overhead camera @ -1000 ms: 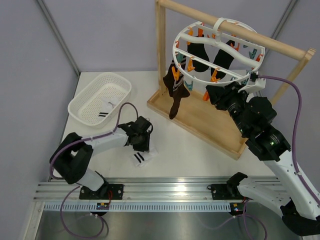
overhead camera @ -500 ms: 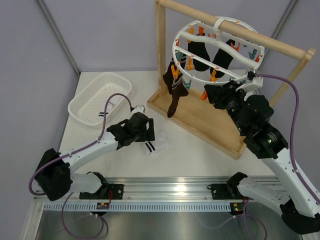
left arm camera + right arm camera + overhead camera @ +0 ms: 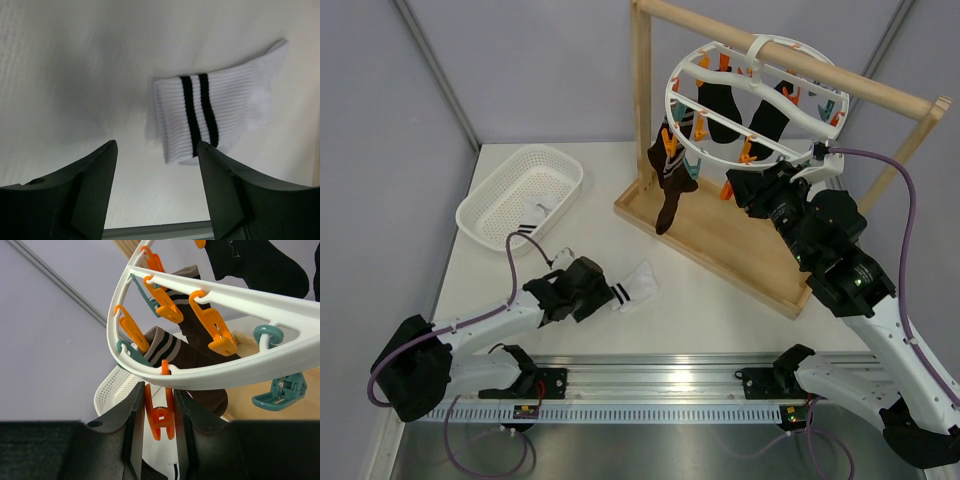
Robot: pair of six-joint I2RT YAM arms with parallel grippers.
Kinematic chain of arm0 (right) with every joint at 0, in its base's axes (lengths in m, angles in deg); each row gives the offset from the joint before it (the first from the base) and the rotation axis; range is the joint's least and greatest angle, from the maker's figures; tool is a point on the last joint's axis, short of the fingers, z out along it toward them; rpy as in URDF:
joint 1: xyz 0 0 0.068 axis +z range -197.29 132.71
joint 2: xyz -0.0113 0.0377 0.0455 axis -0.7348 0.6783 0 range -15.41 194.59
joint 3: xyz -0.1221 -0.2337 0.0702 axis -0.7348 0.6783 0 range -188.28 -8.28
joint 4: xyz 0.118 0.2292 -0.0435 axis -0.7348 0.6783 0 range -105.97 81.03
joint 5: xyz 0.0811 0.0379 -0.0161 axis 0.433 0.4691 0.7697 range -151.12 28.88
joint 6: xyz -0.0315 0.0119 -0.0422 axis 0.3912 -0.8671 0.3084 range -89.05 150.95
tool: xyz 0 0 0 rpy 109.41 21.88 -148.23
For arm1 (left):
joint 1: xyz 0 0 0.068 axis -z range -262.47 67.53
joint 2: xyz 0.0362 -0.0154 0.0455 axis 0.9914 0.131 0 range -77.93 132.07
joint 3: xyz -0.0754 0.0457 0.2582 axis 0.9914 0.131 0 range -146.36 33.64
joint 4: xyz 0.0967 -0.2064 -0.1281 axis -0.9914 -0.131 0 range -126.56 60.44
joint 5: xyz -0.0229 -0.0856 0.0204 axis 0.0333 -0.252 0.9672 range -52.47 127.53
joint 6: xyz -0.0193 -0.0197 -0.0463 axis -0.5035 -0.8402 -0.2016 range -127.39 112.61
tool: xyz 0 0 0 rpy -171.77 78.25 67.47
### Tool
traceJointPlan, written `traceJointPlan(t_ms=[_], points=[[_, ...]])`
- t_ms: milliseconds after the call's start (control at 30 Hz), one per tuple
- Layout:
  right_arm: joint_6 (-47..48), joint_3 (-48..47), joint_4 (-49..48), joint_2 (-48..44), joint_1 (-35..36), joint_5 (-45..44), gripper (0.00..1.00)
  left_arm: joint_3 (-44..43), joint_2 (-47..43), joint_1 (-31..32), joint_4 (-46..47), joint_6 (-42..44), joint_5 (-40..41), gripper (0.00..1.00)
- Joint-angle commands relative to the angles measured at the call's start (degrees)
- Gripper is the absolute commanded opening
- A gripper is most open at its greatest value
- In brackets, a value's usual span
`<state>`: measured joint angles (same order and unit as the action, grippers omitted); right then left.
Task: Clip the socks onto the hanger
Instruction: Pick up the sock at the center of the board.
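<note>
A white sock (image 3: 638, 285) with two black stripes lies flat on the table, just right of my left gripper (image 3: 588, 300). In the left wrist view the sock (image 3: 230, 100) is ahead and to the right of my open, empty left gripper (image 3: 156, 145). The hanger (image 3: 750, 100) is a white ring hooked on the wooden bar. Two brown striped socks (image 3: 670, 190) and two black socks (image 3: 720, 112) hang from it. My right gripper (image 3: 740, 190) is shut on an orange clip (image 3: 161, 415) hanging under the ring (image 3: 225, 371).
A wooden frame stand (image 3: 720, 240) carries the hanger at the right. A white mesh basket (image 3: 560, 160) at the back left holds another striped sock (image 3: 533, 215). A metal rail runs along the near table edge.
My left gripper carried the striped sock rightward, opened and let it go, then drew back toward the near left. The right arm has stayed put on the clip.
</note>
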<state>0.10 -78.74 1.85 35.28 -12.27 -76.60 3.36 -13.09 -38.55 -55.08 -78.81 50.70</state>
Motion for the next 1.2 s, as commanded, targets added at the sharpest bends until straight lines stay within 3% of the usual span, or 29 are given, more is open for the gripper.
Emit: traceJointPlan(t_ms=[0, 467, 767, 967, 1033, 1167], points=[[0.3, 0.0, -0.2, -0.2, -0.2, 0.6, 0.0, 1.4, -0.9, 0.0, 7.2, -9.5, 0.5, 0.68], [0.4, -0.4, 0.5, -0.5, -0.1, 0.5, 0.0, 4.6, 5.7, 1.1, 14.1, -16.3, -2.7, 0.54], [0.4, 0.1, 0.6, -1.2, -0.2, 0.2, 0.0, 5.3, 3.9, 1.3, 11.8, -15.9, -1.3, 0.34], [0.6, -0.4, 0.6, -1.0, -0.1, 0.4, 0.0, 0.5, -2.1, 1.3, 4.4, -8.1, 3.8, 0.08], [0.7, -0.5, 0.6, -0.9, -0.1, 0.4, 0.0, -3.3, -3.9, 1.3, 1.3, -1.9, 7.1, 0.02], [0.8, -1.0, 0.7, -0.5, -0.2, 0.9, 0.0, -10.5, -8.1, 1.3, -1.3, 11.6, 11.3, 0.0]])
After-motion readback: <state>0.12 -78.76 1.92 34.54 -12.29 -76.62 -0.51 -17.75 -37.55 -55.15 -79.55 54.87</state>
